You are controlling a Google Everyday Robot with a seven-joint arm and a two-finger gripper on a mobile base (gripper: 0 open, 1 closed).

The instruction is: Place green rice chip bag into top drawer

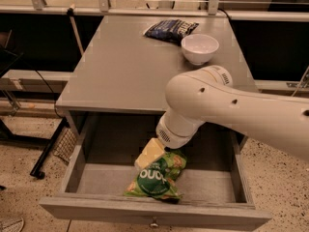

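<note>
Found gripper (150, 153) down inside open drawer (75, 167), at top of bag (157, 181). Found arm (231, 105) elbowed over table (120, 66) front from right. Cannot tell whether clenched or released.

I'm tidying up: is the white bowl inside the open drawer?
No, the bowl stands on the table, while the tool is down in the drawer at the green bag.

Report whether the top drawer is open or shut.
Open. The top drawer is pulled out from under the table; its floor shows, with the green rice chip bag in it and the tool at the bag's top.
</note>
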